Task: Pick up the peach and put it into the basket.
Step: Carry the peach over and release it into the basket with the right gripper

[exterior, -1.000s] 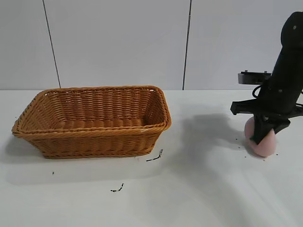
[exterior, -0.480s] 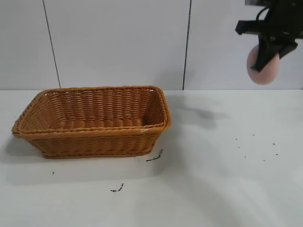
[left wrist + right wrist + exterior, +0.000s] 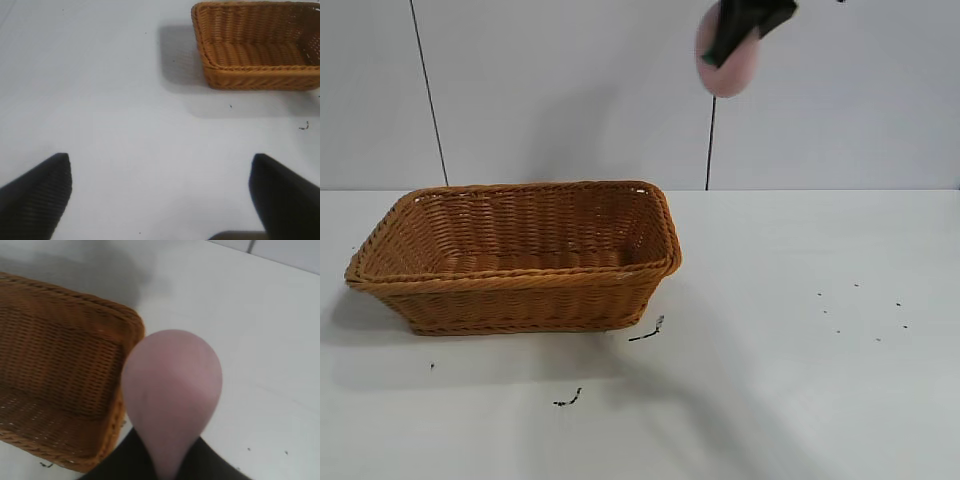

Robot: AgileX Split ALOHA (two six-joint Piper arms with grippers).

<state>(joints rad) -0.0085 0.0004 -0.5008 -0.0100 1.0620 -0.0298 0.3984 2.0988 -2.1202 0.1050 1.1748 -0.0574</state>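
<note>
At the left of the white table (image 3: 800,400) stands the large rectangular woven wicker basket (image 3: 515,255), orange-brown, with flared sides and a braided rim; nothing can be seen inside it. The left gripper (image 3: 160,192) shows only in its own wrist view, where its two dark fingers (image 3: 37,192) stand wide apart with bare tabletop between them and nothing held, the basket lying well apart from them. On the table near the basket's near right corner lie a few small dark specks (image 3: 648,332), and more dots are scattered farther to the right. High above the table, just past the basket's right end and against the pale panelled wall (image 3: 570,90), hangs the small pale pink, matte, rounded peach (image 3: 732,62). It is pinched by the right gripper (image 3: 745,25), whose black jaws are drawn tight into the soft fruit at the very top edge of the exterior view. From the right wrist view the peach (image 3: 172,390) bulges out of the dark fingers (image 3: 120,465), with the basket's right end (image 3: 60,385) below and beside it.
</note>
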